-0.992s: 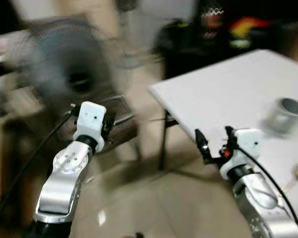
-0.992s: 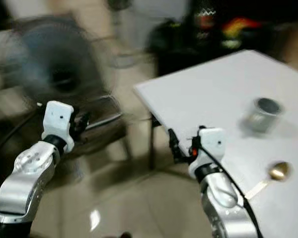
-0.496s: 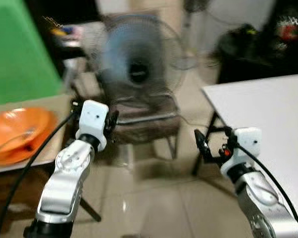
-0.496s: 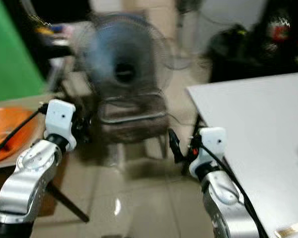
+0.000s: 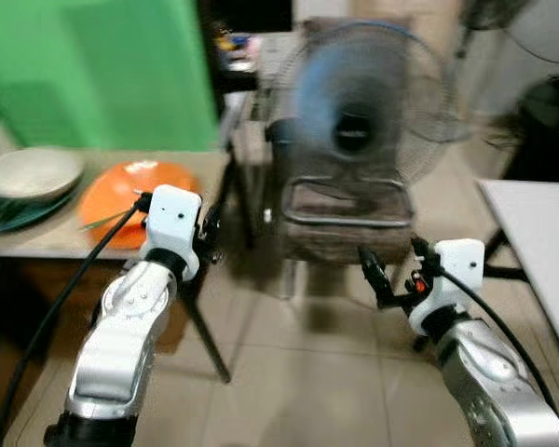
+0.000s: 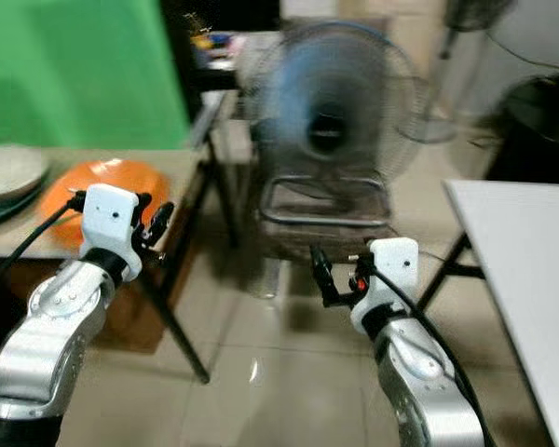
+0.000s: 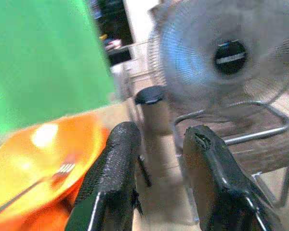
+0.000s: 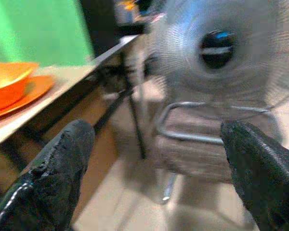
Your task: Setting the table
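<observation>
A side table (image 5: 37, 244) stands at my left. On it an orange bowl (image 5: 121, 191) rests on an orange plate, with a fork (image 7: 48, 180) lying in the bowl. Beside it a white bowl (image 5: 33, 172) sits on a teal plate. My left gripper (image 5: 210, 228) is held up in the air, just right of the orange bowl and short of it; its fingers (image 7: 118, 163) stand a little apart with nothing between them. My right gripper (image 5: 391, 270) hovers over the floor in front of the fan, wide open and empty. A corner of the white dining table (image 5: 540, 233) is at the far right.
A large standing fan (image 5: 359, 130) spins straight ahead on the seat of a chair. A green wall (image 5: 93, 74) backs the side table. A dark cylinder (image 7: 151, 108) stands between table and fan. Tiled floor (image 5: 289, 372) lies below my arms.
The camera has swung left: the white table with its cup and spoon slid out to the right, and the side table with the bowls came in. Both arms keep their pose.
</observation>
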